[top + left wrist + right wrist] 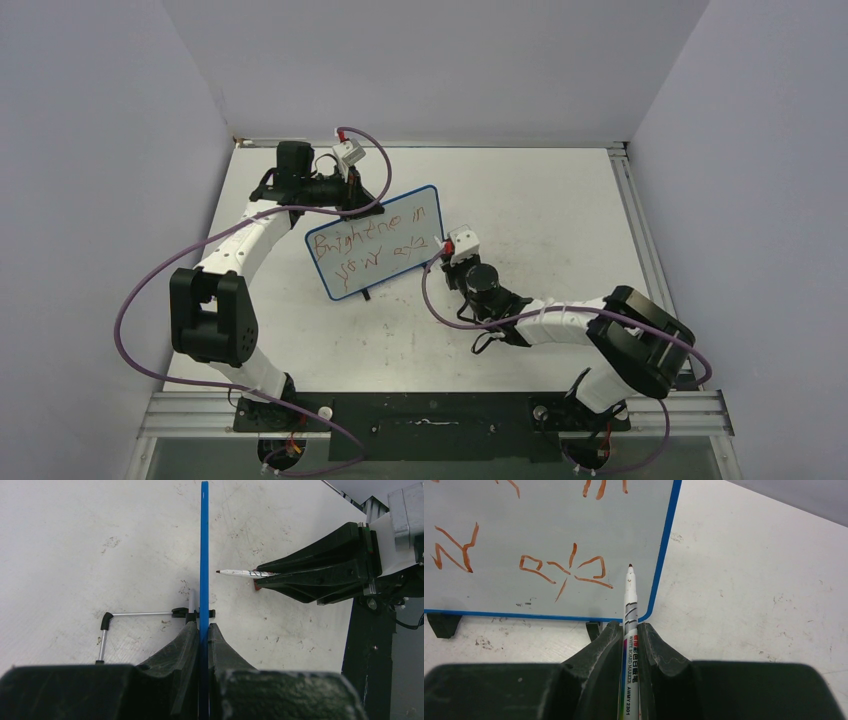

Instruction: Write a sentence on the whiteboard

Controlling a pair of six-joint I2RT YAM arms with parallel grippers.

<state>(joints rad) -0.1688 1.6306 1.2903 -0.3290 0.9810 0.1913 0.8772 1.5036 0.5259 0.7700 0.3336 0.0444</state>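
whiteboard [350, 285]: glossy white panel, thin blue frame, rounded corners, upright mid-table | sentence [372, 232]: red strokes, "Brightene in / your…" | left gripper [204, 629]: pinched board's edge | right gripper [629, 628]: pinched marker [629, 602], white barrel labelled "WHITE BOARD MARKER AWMY 2301", tip just off board

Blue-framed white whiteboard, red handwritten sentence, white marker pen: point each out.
Blue-framed whiteboard [549, 525]: right wrist view, bare white surface.
Red sentence [352, 238]: top external view, upper line's lettering.
White marker pen [629, 611]: right wrist view, striped barrel.
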